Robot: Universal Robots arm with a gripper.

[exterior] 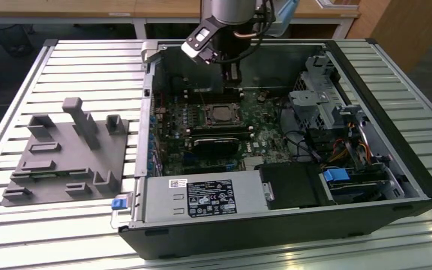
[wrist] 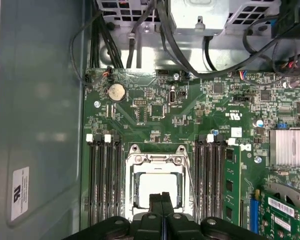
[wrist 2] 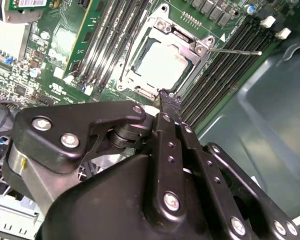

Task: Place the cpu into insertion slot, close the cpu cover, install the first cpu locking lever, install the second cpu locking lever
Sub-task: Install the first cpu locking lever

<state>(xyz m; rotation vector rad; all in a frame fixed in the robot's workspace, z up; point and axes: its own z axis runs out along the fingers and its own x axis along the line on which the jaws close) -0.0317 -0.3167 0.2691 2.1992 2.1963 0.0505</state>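
**Chip seated, cover down, fingers shut**

Centre of the exterior view, inside the open computer case (exterior: 396,169): the cpu (exterior: 220,115) sits in the insertion slot (wrist: 131,149), with the cpu cover (wrist 2: 182,41) lying flat around it. The gripper (wrist: 162,196) hangs close over the socket, fingers pressed together and gripping nothing. One thin lever (wrist 2: 235,50) juts out beside the socket.

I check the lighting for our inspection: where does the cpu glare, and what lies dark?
In the second wrist view the cpu glares almost white; in the first wrist view it is equally pale; in the exterior view the case interior is shaded, the slatted table bright.
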